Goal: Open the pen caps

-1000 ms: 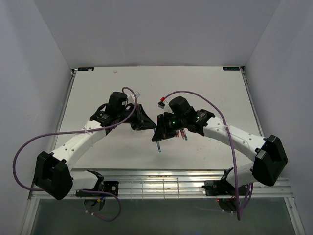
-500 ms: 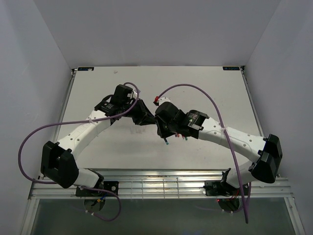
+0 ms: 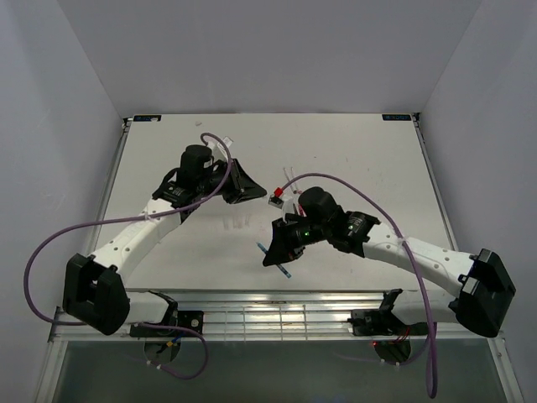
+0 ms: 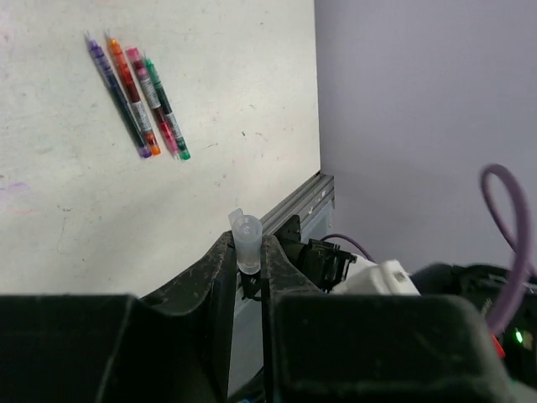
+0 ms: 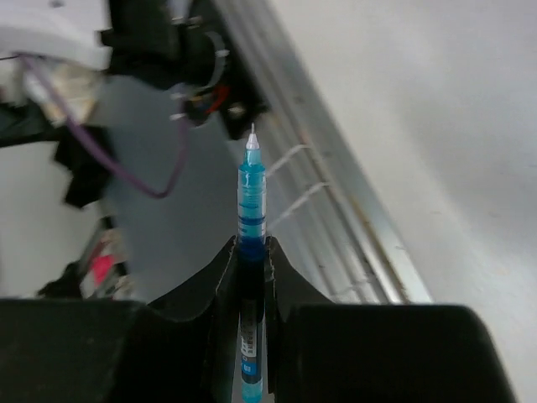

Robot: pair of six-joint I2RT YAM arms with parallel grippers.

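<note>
My left gripper [image 4: 246, 262] is pinched closed on a pale pen cap [image 4: 247, 235], held above the tabletop [image 4: 235, 67] where four other pens [image 4: 138, 96] lie. My right gripper [image 5: 251, 252] clamps the uncapped blue pen [image 5: 252, 189], tip exposed.

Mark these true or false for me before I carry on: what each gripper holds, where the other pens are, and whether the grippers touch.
1. The right gripper is shut on a blue pen whose tip is bare. True.
2. The left gripper is empty. False: it pinches a small clear cap.
3. Four pens lie side by side on the table. True.
4. The two grippers touch each other. False: the top view shows them apart.
</note>
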